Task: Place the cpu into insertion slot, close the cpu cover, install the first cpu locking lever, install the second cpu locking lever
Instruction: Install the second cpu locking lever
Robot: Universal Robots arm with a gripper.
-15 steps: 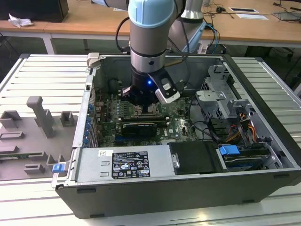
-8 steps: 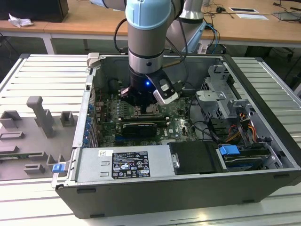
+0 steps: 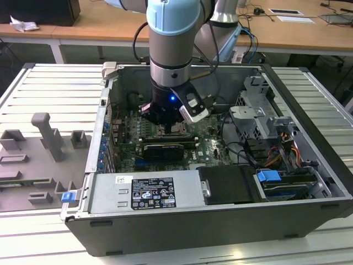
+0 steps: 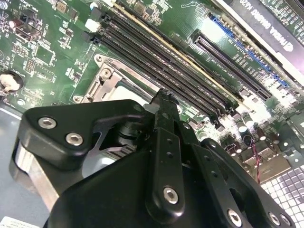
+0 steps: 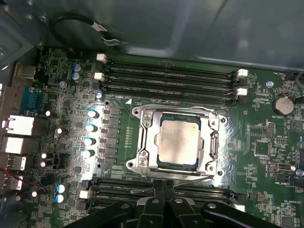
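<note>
In first wrist view: cpu (image 5: 178, 141) seated under cpu cover (image 5: 144, 142) | end effector (image 5: 163, 186) pressed together

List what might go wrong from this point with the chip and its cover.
1. The tool sits low beside the socket, right over the memory slots; any sideways drift might scrape them.
2. The cover looks down around the chip, with a thin lever along the edge nearest the tool. If the lever is not yet hooked, it may spring up.
</note>
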